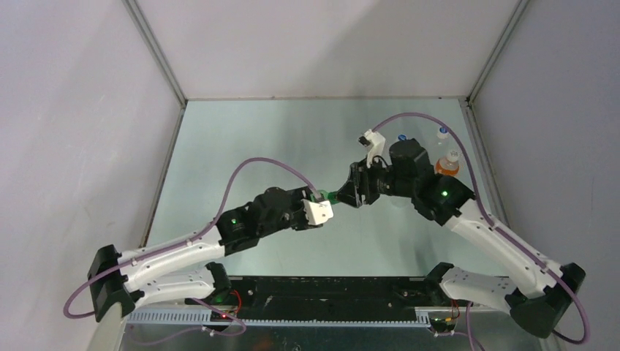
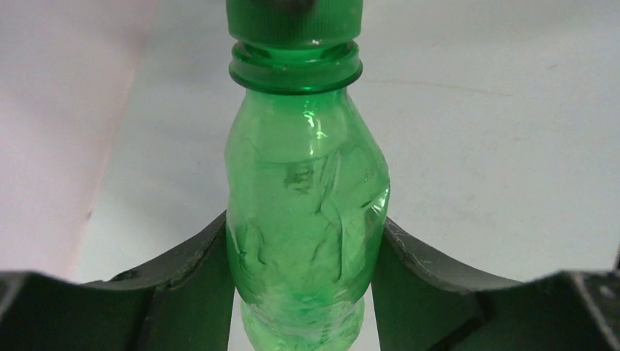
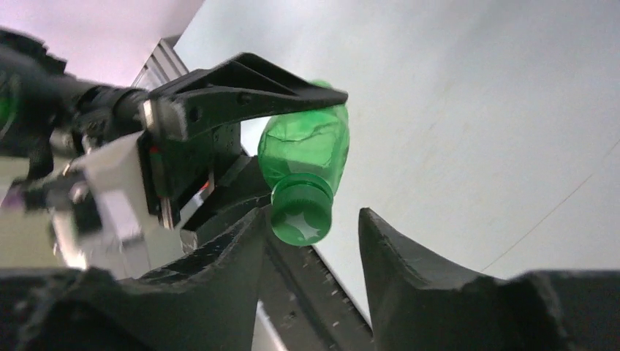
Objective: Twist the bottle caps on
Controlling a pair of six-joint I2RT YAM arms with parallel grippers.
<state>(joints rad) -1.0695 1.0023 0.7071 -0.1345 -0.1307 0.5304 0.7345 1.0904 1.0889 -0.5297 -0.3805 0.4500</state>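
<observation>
L claw [image 2: 303, 223] is clamping green bottle [image 2: 307, 146] by its body, while R claw [image 3: 311, 213] is sitting part-open around green cap [image 3: 296, 219] on the neck, one finger not touching.

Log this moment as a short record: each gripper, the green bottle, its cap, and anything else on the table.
left gripper: jaws shut on the body of the green bottle, held out toward the other arm
right gripper: jaws open, one on either side of the green cap, with a gap showing on one side
green cap: on the bottle's neck; how far it is screwed down cannot be told
elsewhere: orange bottle near the right edge of the table
</observation>
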